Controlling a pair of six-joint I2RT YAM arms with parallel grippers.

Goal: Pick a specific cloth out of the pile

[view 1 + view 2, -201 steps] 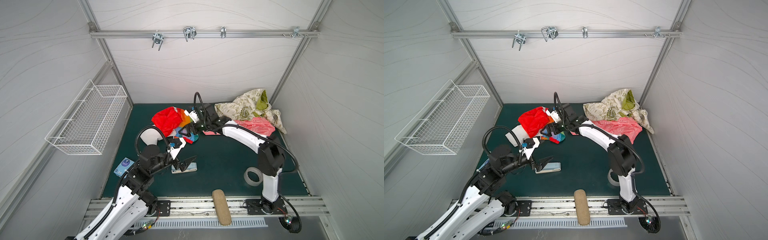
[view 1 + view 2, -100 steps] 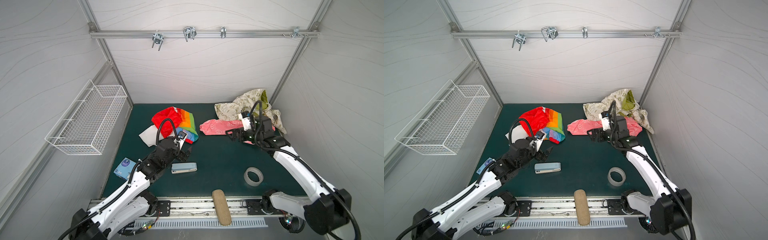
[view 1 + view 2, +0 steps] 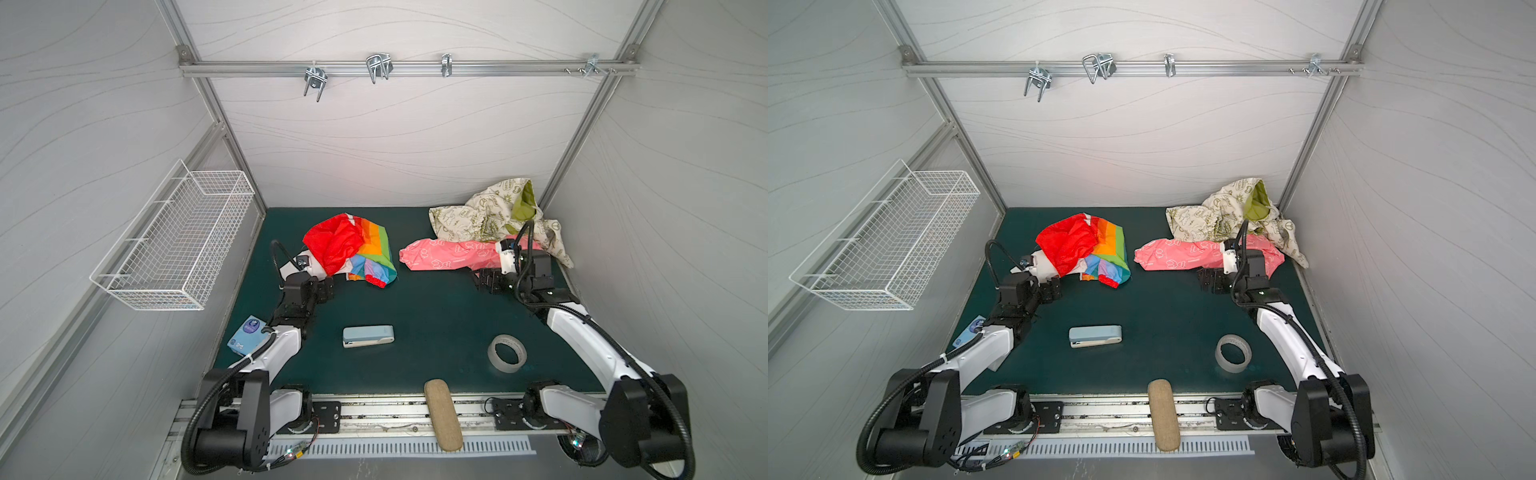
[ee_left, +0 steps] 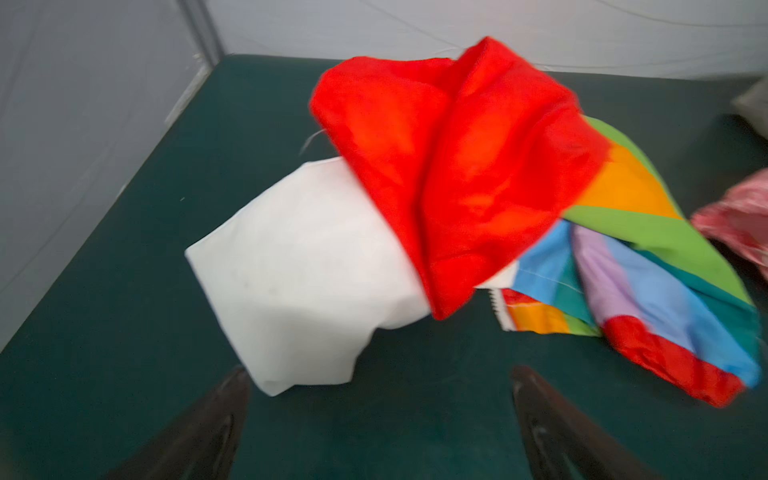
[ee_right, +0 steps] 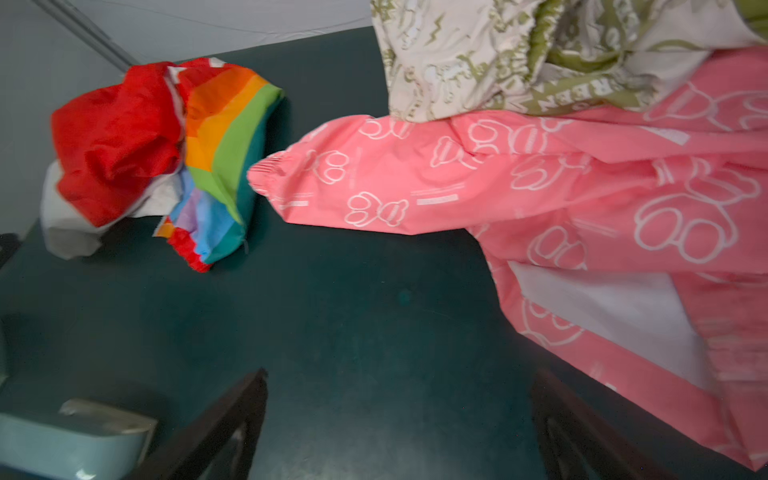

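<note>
A thin bright red-orange cloth with a white panel and rainbow stripes [image 3: 349,249] is lying crumpled at the back left of the dark green mat [image 3: 415,299]. It is sitting just beside the pile [image 3: 478,245] in the back right corner, where a pink cloth with white outline print [image 3: 440,259] is spreading in front of a cream cloth with olive-green print [image 3: 469,216].

Nearer the front, a pale blue stapler [image 3: 368,336], a clear tape roll [image 3: 507,353], a tan oblong pad [image 3: 442,415] and a blue tissue pack [image 3: 247,336] are resting away from both sets of jaws. A white wire basket [image 3: 174,249] is hanging on the left wall. Only bare mat is lying between the left gripper [image 4: 380,374] and the cloth.

The left arm is reaching low, jaws apart and empty, just short of the white panel. The right arm is stretching toward the pink cloth's near edge, with the right gripper [image 5: 399,374] gaping wide and gripping nothing.

The left wrist view is showing the white panel bulging in full, while in both top views the arm is partly covering it. The right wrist view is revealing a pale lining inside the pink cloth.
</note>
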